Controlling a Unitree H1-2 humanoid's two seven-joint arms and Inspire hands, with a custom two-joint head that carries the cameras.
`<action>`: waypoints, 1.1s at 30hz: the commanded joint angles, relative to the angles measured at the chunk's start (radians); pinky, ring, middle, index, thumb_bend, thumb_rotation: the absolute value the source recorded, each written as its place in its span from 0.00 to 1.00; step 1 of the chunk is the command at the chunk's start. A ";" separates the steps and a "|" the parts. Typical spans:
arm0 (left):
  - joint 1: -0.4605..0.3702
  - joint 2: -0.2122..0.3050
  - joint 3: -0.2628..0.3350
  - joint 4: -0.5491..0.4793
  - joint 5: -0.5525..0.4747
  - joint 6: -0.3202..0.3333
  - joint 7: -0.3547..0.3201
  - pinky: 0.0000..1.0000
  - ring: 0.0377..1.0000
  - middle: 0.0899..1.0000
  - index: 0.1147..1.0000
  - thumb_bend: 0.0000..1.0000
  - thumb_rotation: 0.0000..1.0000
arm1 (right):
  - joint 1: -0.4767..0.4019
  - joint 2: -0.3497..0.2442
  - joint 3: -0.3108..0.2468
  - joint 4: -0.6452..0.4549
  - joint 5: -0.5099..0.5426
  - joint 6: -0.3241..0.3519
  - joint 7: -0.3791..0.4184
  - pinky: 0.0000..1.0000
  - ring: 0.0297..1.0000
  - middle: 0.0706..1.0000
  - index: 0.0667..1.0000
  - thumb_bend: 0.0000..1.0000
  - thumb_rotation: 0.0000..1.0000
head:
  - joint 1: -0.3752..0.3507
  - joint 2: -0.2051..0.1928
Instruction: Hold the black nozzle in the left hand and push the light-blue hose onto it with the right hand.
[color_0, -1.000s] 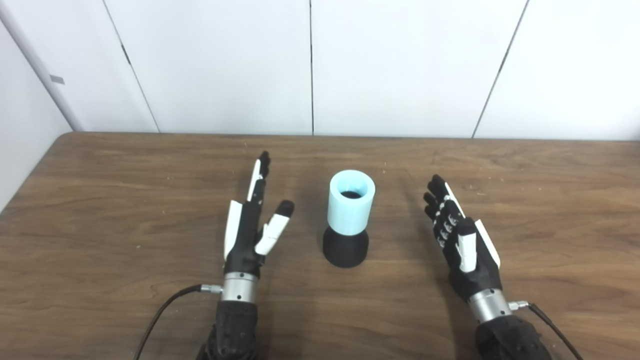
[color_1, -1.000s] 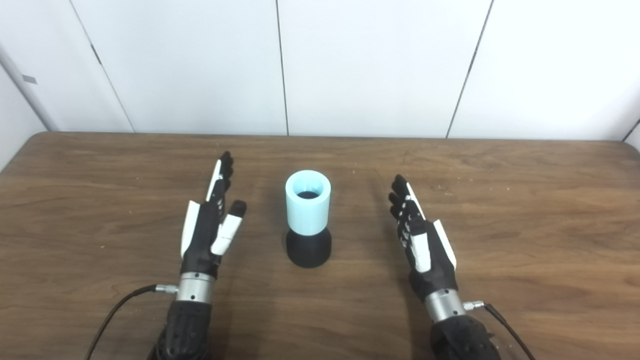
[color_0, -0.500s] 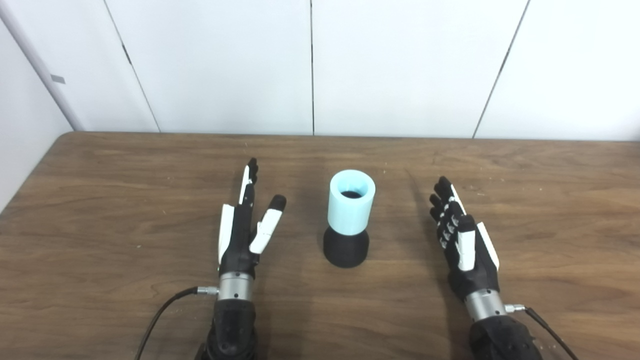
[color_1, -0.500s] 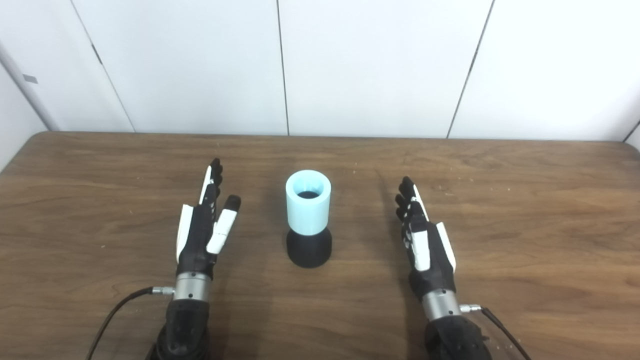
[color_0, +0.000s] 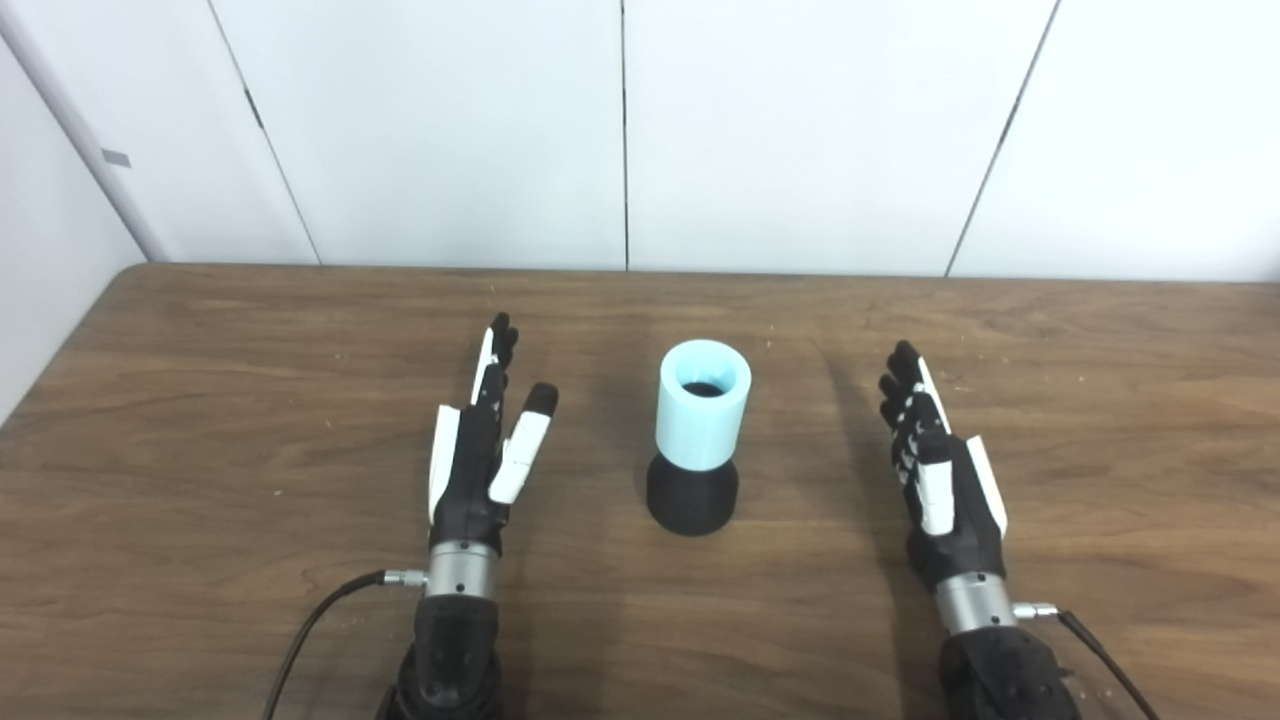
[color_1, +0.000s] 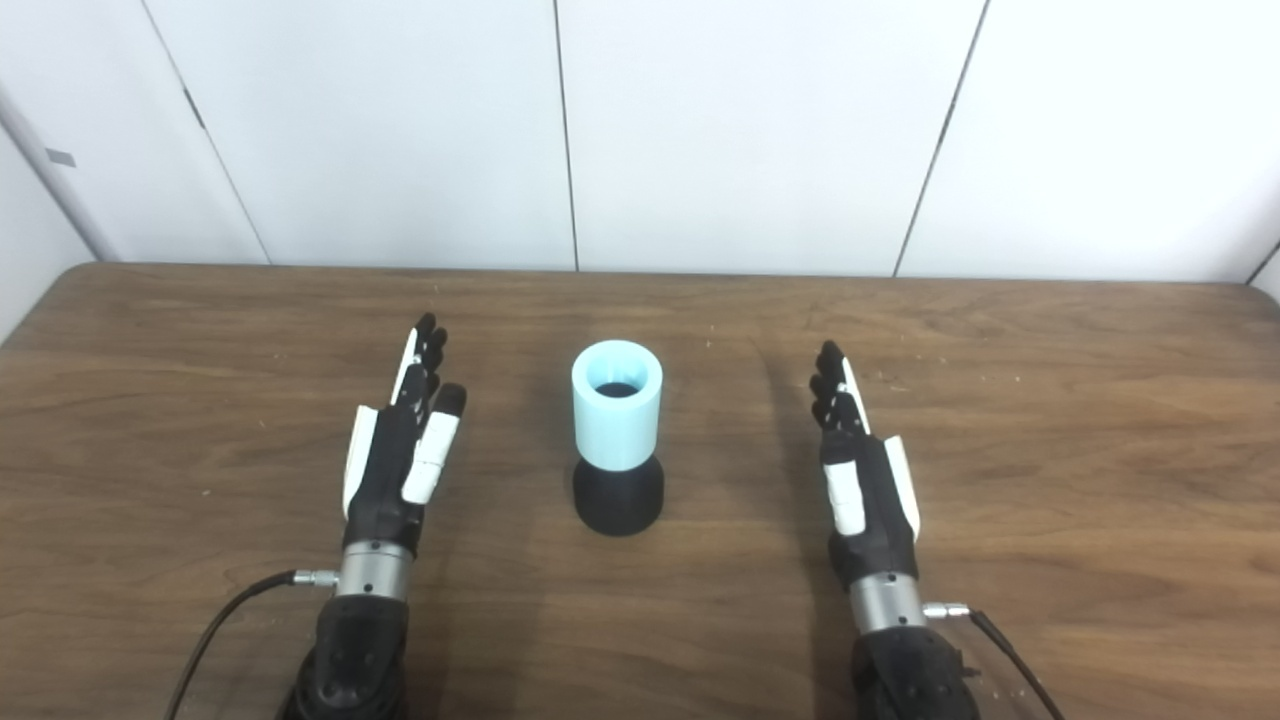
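A brown wooden table (color_0: 200, 400) with pale specks stands against a white panelled wall (color_0: 800, 130).

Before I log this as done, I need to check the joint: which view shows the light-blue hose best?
The right eye view: the light-blue hose stands near picture centre, upright on the black nozzle. The left eye view shows the same, set slightly right.
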 joint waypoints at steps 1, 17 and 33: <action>-0.023 0.000 -0.004 -0.013 -0.011 -0.047 0.005 1.00 1.00 0.98 0.96 0.92 1.00 | -0.027 -0.001 -0.004 0.007 -0.001 -0.070 -0.005 1.00 1.00 1.00 1.00 0.80 1.00 | -0.001 0.001; -0.026 0.002 -0.006 -0.010 -0.020 -0.034 0.001 1.00 1.00 1.00 0.99 0.92 1.00 | -0.030 -0.005 -0.001 0.004 0.042 -0.053 0.019 1.00 1.00 1.00 1.00 0.78 1.00 | -0.008 0.004; -0.022 -0.002 -0.001 -0.039 -0.057 0.015 -0.020 1.00 1.00 1.00 1.00 0.93 1.00 | -0.029 -0.016 -0.004 -0.017 0.059 -0.029 0.024 1.00 1.00 1.00 1.00 0.78 1.00 | -0.004 0.006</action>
